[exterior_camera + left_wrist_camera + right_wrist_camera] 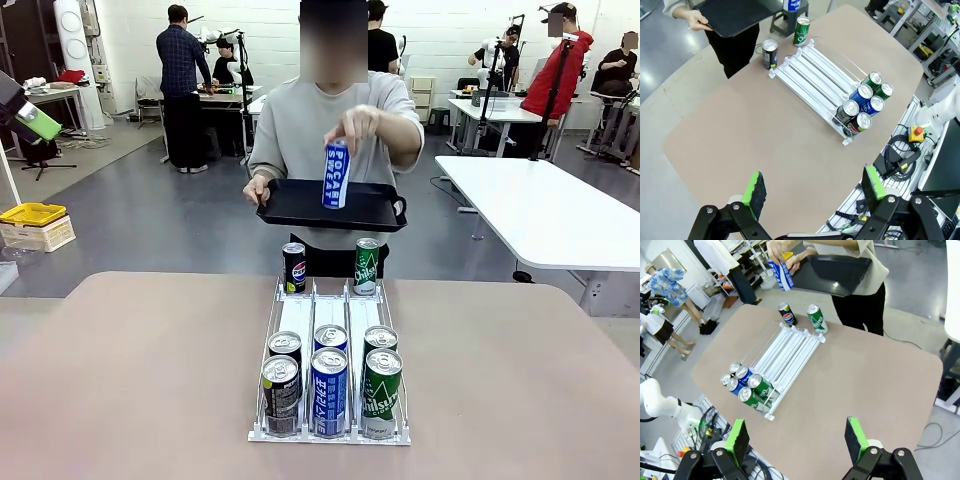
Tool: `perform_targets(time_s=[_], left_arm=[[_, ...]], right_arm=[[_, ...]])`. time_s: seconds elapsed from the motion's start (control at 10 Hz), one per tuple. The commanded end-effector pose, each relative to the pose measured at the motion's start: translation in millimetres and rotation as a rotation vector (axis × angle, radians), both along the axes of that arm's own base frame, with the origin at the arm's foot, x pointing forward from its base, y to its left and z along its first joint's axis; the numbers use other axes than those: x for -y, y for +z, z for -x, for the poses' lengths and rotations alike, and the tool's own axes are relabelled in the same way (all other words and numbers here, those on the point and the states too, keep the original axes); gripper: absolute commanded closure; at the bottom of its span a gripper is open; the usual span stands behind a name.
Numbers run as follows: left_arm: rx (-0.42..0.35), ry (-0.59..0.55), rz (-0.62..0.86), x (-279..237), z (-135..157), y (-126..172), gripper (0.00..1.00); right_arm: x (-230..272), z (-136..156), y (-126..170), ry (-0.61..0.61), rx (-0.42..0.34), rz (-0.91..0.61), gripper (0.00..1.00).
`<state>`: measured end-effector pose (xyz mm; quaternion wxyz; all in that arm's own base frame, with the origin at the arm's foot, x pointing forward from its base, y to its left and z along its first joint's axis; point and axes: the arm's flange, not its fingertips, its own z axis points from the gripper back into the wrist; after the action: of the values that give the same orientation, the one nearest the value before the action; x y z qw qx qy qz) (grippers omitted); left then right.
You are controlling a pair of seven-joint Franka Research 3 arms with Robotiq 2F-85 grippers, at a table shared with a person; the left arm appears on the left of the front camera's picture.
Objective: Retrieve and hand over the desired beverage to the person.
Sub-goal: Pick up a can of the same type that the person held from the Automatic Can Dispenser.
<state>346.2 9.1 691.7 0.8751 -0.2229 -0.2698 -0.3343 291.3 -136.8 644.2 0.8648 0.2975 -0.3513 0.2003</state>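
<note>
Across the bench (130,380), the person (330,110) holds a blue can (337,175) at a black tray (300,208).
Gripped from the top, the blue can hangs at the tray's near edge; I cannot tell whether they touch. My left hand (814,185) and my right hand (797,436) hover high over the bench's near side, both spread wide and holding nothing. On the bench lies a rack (330,318), with six cans (329,378) at its near end and a black can (294,267) and a green can (367,266) upright at its far end.
</note>
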Motion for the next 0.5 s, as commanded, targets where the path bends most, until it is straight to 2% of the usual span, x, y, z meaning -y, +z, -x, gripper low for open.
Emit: perform_targets(time_s=[0.0,0.4], left_arm=[[0.001,-0.005,-0.002,0.9,2.0,-1.3,0.0],[0.001,-0.005,-0.002,0.9,2.0,-1.3,0.0]], right_arm=[[-0.1,-2.0,1.7,0.022,0.016,-0.027,0.0],[-0.1,-2.0,1.7,0.022,0.016,-0.027,0.0]])
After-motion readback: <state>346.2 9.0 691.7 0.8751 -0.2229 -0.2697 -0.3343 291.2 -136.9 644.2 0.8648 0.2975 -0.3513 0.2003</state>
